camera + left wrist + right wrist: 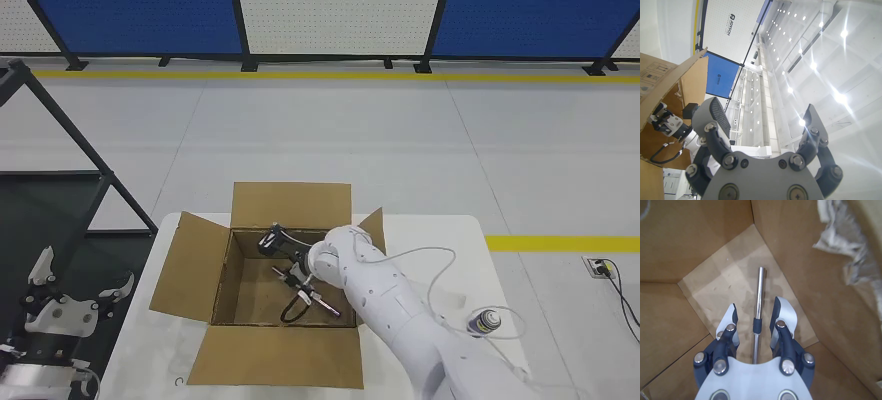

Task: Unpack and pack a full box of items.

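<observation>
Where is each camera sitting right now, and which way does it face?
Top view: above the arms, looking down at the open box on the table, with the right arm inside it.
Left wrist view: beside the box, facing up at the ceiling; the open left gripper shows.
Right wrist view: inside the box, facing its floor; the open right gripper is over a metal rod.
Shared: top and left wrist views both show the box and right arm.

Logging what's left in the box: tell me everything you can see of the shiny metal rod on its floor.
The rod is a slim, polished, chrome-looking tube with a black band around it partway along. It lies flat on the cardboard box floor, one end hidden behind the right pincer, which is open and straddles it without touching.
</observation>
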You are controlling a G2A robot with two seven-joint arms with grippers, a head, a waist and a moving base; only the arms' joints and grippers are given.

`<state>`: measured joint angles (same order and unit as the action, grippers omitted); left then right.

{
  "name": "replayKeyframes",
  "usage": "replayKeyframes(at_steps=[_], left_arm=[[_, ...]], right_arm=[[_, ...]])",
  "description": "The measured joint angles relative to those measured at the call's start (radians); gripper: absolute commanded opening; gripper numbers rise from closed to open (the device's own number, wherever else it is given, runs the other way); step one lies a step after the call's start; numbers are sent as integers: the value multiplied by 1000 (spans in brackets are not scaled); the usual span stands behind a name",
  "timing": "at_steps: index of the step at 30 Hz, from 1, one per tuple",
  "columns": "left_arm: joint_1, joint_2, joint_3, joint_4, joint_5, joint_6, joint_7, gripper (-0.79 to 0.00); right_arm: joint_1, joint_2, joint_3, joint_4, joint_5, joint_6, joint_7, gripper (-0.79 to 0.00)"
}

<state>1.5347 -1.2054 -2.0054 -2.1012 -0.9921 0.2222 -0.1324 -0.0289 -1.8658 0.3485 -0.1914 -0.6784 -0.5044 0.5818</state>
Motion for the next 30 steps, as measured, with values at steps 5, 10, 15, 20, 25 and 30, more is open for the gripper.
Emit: replayKeyframes(at_steps=[5, 10, 15, 20, 25, 30], left_arm=[[0, 0, 0, 0, 0, 0, 0, 0], [0, 0, 0, 0, 0, 0, 0, 0], [0, 0, 0, 0, 0, 0, 0, 0], [0, 0, 0, 0, 0, 0, 0, 0], [0, 0, 0, 0, 0, 0, 0, 0], [0, 0, 0, 0, 0, 0, 0, 0]], right_arm=[[11, 20, 13, -24, -15, -28, -64, -394], [16, 49, 26, -60, -40, -62, -124, -336], [9, 84, 41, -130, -72, -72, -164, -148], [-12, 144, 74, -271, -116, -77, -188, -62], [-71, 240, 151, -501, -180, -31, -155, -65], [-222, 365, 307, -871, -268, 34, -42, -65]])
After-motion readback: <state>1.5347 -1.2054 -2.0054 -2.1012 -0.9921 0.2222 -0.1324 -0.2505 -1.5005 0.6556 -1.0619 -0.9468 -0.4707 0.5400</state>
